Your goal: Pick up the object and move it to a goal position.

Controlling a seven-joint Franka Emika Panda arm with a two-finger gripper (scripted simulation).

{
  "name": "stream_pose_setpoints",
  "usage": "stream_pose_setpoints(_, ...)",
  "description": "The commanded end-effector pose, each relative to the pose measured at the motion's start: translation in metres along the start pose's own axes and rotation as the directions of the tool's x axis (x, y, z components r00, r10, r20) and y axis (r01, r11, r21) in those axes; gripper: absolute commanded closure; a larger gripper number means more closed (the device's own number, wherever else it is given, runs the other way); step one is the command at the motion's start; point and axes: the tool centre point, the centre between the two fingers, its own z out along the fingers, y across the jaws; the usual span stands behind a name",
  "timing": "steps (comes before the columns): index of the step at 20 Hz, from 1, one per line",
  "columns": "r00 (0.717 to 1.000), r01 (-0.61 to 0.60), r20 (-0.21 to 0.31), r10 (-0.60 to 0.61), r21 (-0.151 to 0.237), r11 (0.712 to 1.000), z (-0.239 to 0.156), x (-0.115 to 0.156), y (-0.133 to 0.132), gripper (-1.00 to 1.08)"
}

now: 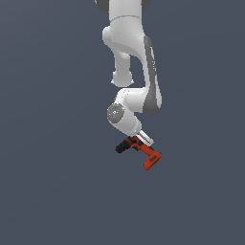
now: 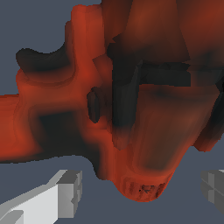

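The object (image 1: 143, 152) is a small red-orange drill with a black chuck tip pointing to the exterior view's left and its blocky base to the right. My gripper (image 1: 137, 142) sits right on top of its body, and the white hand hides the fingers there. In the wrist view the object (image 2: 131, 109) fills most of the picture. Two grey fingers (image 2: 65, 192) stand on either side of its rounded end, with a gap of floor showing at each side. The gripper (image 2: 141, 189) is open around it. No goal position marker shows.
A plain dark grey-blue floor (image 1: 48, 191) lies all around. The white arm (image 1: 131, 72) reaches down from the top of the exterior view.
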Motion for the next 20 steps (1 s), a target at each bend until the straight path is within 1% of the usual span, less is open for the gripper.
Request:
stream_pose_setpoints(1, 1.0, -0.002, 0.002, 0.002, -0.001, 1.0, 0.0107, -0.0005, 0.0005, -1.0)
stream_pose_setpoints(5, 1.0, -0.004, 0.002, 0.004, -0.001, 1.0, 0.0174, -0.0008, 0.0008, -1.0)
stream_pose_setpoints(6, 1.0, -0.004, 0.002, 0.004, -0.001, 1.0, 0.0174, -0.0008, 0.0008, 1.08)
stream_pose_setpoints(16, 1.0, -0.001, 0.001, 0.001, 0.001, 1.0, 0.0162, -0.0018, -0.0009, 1.08)
stream_pose_setpoints(20, 1.0, -0.001, 0.001, 0.001, 0.001, 1.0, 0.0118, 0.0021, 0.0, 1.08)
